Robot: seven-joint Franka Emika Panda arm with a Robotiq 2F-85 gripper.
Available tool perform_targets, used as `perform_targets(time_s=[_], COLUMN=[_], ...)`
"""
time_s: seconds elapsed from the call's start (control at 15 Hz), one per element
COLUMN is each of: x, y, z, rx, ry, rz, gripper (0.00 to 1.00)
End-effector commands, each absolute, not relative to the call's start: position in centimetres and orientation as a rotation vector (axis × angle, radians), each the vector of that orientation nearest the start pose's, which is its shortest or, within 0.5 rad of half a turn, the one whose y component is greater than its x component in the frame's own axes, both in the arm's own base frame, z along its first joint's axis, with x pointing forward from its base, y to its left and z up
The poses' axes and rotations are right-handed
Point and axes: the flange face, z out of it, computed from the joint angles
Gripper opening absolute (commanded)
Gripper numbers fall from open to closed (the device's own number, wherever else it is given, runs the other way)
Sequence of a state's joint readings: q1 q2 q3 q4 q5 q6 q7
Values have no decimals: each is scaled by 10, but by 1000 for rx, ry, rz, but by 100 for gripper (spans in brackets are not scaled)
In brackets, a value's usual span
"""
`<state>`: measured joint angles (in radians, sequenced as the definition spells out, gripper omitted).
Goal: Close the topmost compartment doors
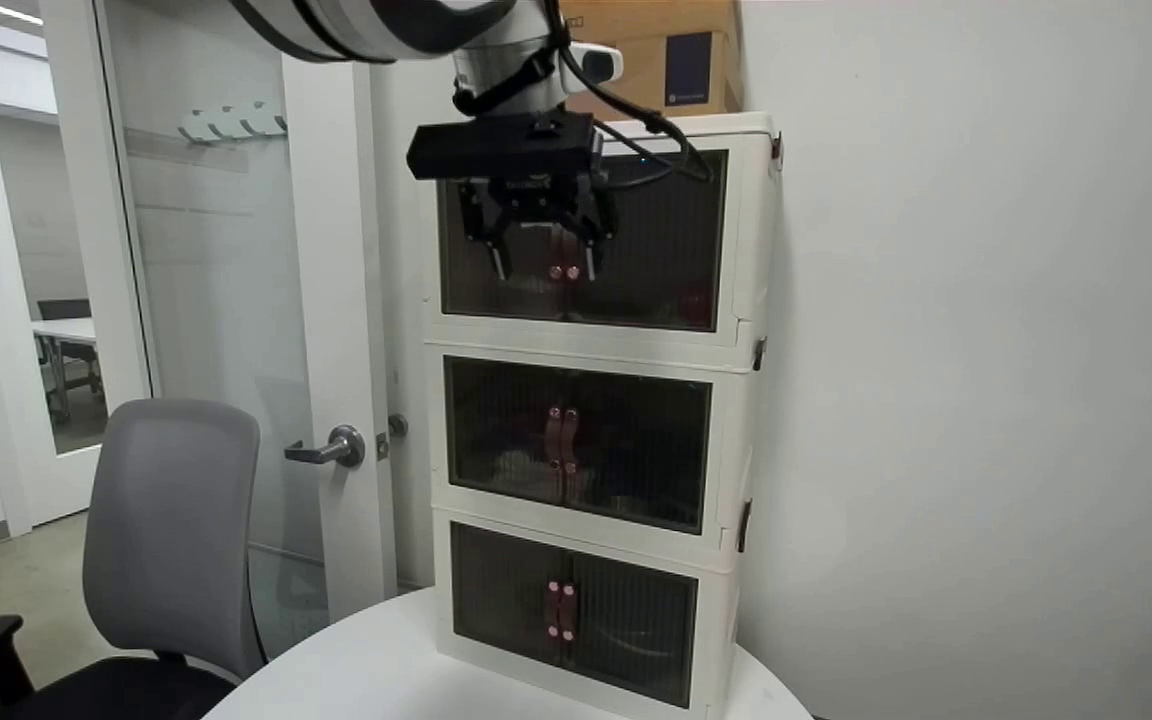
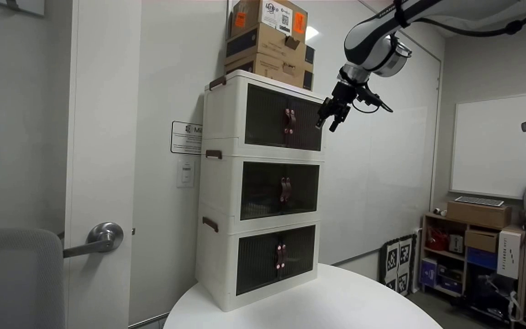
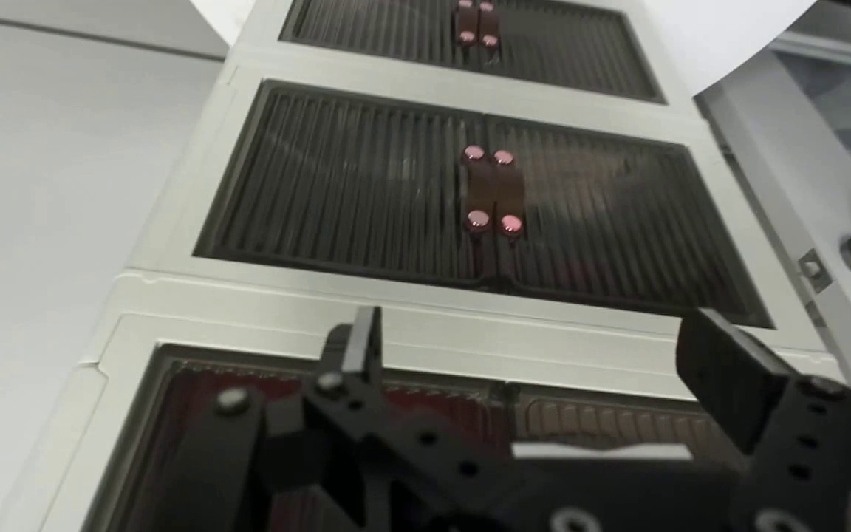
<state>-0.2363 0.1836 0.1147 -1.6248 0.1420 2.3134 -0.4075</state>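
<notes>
Exterior view, far left: a grey chair back (image 2: 14, 278), next a door lever (image 2: 92, 246), then the cream cabinet (image 2: 217, 192) on a round white tabletop (image 2: 359, 301). Its highest tier carries the topmost compartment doors (image 2: 265, 119), tinted panels whose dark red handles (image 2: 290, 121) meet side by side at the centre seam. In both exterior views the two panels lie flat in their frame, and I can make out no gap. Farther right hangs the claw (image 2: 326, 126), jaws standing apart and seemingly clear of the doors; in the wrist view the fingers (image 3: 728, 377) are spread with nothing held between them. On this evidence the closing looks done on both sides. What is left, I'd judge, is at most moving the arm (image 2: 365, 45) away, perhaps after a light press, since a panel sitting slightly proud can't be ruled out.
</notes>
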Motion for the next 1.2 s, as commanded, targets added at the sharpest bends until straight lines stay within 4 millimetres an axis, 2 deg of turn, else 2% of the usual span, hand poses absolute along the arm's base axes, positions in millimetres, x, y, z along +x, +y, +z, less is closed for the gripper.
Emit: perform_targets(time_s=[0.0,0.13,0.33,0.53,0.73,0.87,1.13], x=[648,644,642,643,639,632,623], y=[-66,-50,-19,19,47,55,49], z=[575,557,520,492,483,485,490], rx=[-3023,-3121,-3293,-3424,-3443,-3396,-3259], ry=[-342,-307,-304,-313,-320,-306,-212], rz=[-613,-544,-489,-518,-578,-594,-623], gripper=[100,100,100,100,100,100,100])
